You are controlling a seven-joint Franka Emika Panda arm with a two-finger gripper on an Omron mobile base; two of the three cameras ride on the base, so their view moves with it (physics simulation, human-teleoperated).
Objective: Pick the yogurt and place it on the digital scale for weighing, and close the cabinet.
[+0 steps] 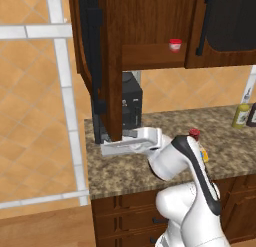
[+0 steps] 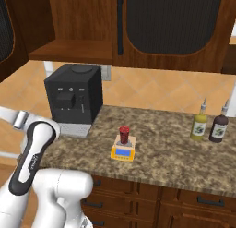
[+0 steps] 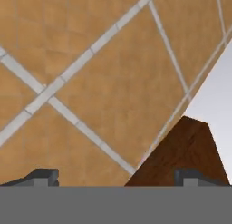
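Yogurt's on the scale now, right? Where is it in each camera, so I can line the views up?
Left base view: yogurt right of centre, its top peeking over the arm.
Right base view: near centre, upright on the scale.
Hand view: tiled wall and cabinet edge; no yogurt.
Shared landmark: coffee machine, left of the yogurt.

yogurt upright on digital scale | cabinet left door open | coffee machine left

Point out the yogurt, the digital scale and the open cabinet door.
yogurt [image 2: 124,134], right base view, on its dark red side wall.
digital scale [image 2: 122,153], right base view, on the blue display at its front.
open cabinet door [image 1: 113,81], left base view, on its wooden edge facing the camera.
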